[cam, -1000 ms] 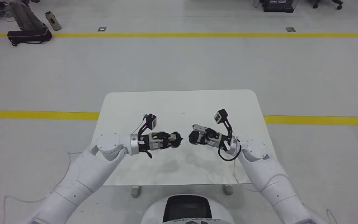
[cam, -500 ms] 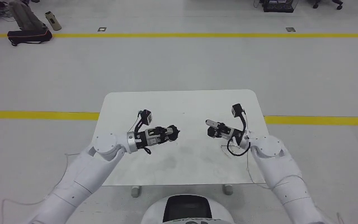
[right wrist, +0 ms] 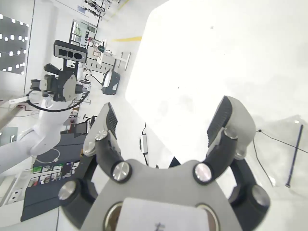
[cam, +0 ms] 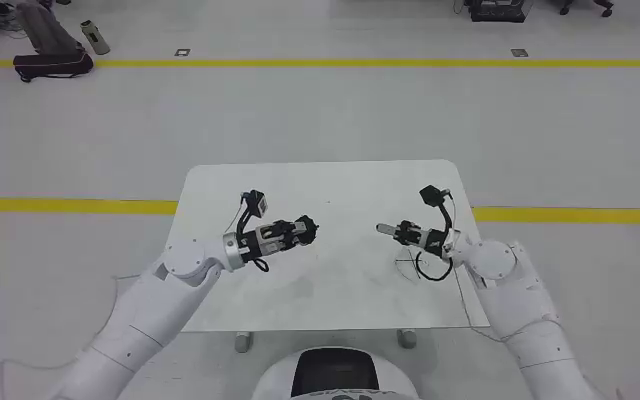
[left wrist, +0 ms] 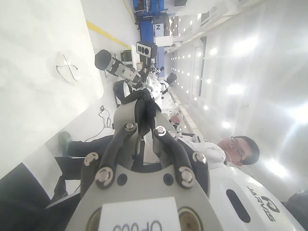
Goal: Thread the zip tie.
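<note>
- Biggest change: the two tools separate. A second ago they are almost tip to tip; now the right gripper (cam: 384, 229) and the left gripper (cam: 306, 228) face each other, well apart, above the table (cam: 330, 180).
- Most of that gap comes from the right arm, which pulls back toward its own side. The left arm shifts only a little and turns slightly.
- Right gripper: spread wide, nothing between its fingers (right wrist: 217, 118).
- Left gripper: fingers drawn together at the tips. No strap is visible in them, and I cannot tell whether anything thin is pinched there.
- Zip tie (right wrist: 295, 155): a thin dark strip flat on the table, below and to one side of the right gripper, behind its fingertips and near its wrist. It is well apart from the left gripper and touches neither tool. A finer dark line crosses it. I cannot tell whether that makes a closed loop.
- Reading: the hand-to-hand phase looks finished and the strap is released. I cannot confirm the threading. If it is not threaded, the right gripper is the nearer one to re-grasp.
</note>
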